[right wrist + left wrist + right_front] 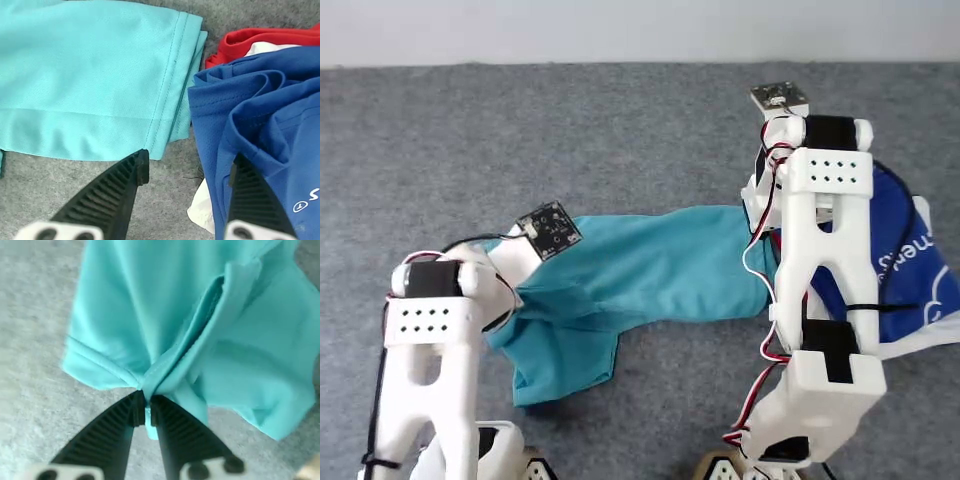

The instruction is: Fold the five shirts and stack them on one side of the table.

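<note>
1. Fingers (117,427) of the left gripper (145,409) are clamped on a bunched ridge of the teal shirt (175,315). The fabric gathers to a narrow pinch between the tips.
2. Fingers (120,187) of the right gripper (189,167) are spread and grasp nothing. One finger hangs just beside the teal hem, and the other hangs over the blue shirt (260,100).
3. In the high view we see the teal shirt lying flat across the middle of the grey table (570,130). One end is at the left arm and its hem is near the right arm. The blue shirt lies in a loose heap at the right side, with a red shirt (260,40) and a white shirt (205,212) under it.
4. Hazard, slip: the left pinch is thin. We judge that a sharp pull would free the fabric or crease it further.
5. Hazard, wrong catch: the blue shirt touches the teal hem. If the right gripper closes from here, it may seize blue cloth along with the hem, or instead of it.
6. Hazard, drag: any lift made with only one end secured would skew the teal shirt and disturb the heap.
</note>
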